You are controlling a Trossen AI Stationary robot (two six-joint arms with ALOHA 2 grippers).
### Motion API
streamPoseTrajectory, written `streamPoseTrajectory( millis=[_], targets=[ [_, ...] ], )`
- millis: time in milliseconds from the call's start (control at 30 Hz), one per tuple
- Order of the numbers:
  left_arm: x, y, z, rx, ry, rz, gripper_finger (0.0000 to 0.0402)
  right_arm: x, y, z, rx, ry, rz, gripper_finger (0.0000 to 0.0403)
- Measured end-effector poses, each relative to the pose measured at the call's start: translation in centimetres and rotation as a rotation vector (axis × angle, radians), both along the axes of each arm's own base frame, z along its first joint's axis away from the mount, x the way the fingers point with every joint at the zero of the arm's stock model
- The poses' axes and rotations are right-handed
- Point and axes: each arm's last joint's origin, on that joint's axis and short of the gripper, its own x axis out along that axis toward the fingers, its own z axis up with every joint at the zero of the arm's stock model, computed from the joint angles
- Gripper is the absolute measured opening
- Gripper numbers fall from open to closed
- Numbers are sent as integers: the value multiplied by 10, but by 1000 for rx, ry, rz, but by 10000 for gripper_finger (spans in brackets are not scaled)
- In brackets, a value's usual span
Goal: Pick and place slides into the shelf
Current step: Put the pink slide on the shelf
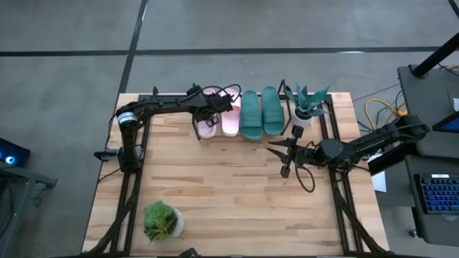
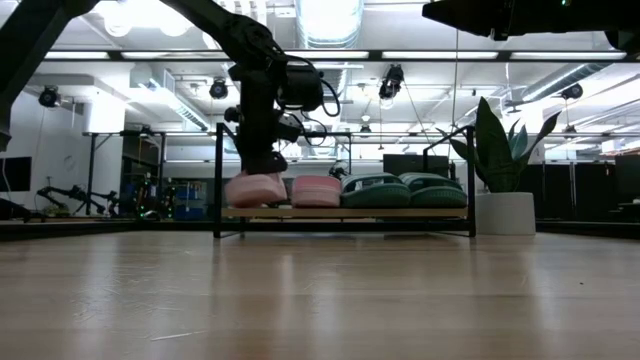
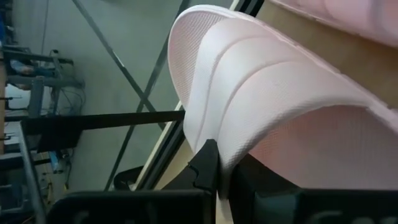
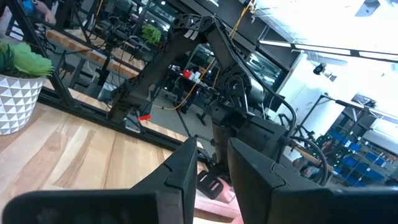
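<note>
Entry, last slide going in. My left gripper (image 1: 210,115) sat at the upper centre-left of the high view, over the left end of the shelf (image 1: 283,89), its fingers (image 3: 208,163) clamped on the strap of the outer pink slide (image 1: 207,126). In the left wrist view the strap filled much of the right half of the frame and was pinched between my two dark tips. In the low view this slide (image 2: 255,187) looked to be at board level at the shelf's left end, beside the second pink slide (image 2: 316,190). I could not tell whether its sole rested fully on the board or hung a little above it.

The teal slides (image 1: 260,112) lay side by side to the right of the pink pair, so three of four places were filled.

My right gripper (image 1: 288,152) waited at centre-right of the high view, above bare table (image 1: 215,186), fingers spread, holding nothing. A potted plant (image 1: 308,104) stood at the right end of the shelf, and a second plant (image 1: 162,219) at lower left.

Risks as I judged them:
- The heel of my slide reached past the shelf's front edge in the high view. Released like that, it could tip off the board
- A soft strap could cling to my tips on opening and drag the slide out as I lifted
- Pushing it deeper could shove the neighbouring pink slide, or catch my wrist on the thin black rods
</note>
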Motion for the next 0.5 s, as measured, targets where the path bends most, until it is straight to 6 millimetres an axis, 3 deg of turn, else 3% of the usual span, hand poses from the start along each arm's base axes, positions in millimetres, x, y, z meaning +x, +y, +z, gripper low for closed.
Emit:
streamPoseTrajectory(
  millis=[300, 500],
  targets=[
    [7, 2, 1, -4, -88, -9, 4, 0, 0, 0, 0, 0, 0, 82],
    [9, 1, 0, -71, -120, -40, 46, 0, 0, 0, 0, 0, 0, 82]
  ],
)
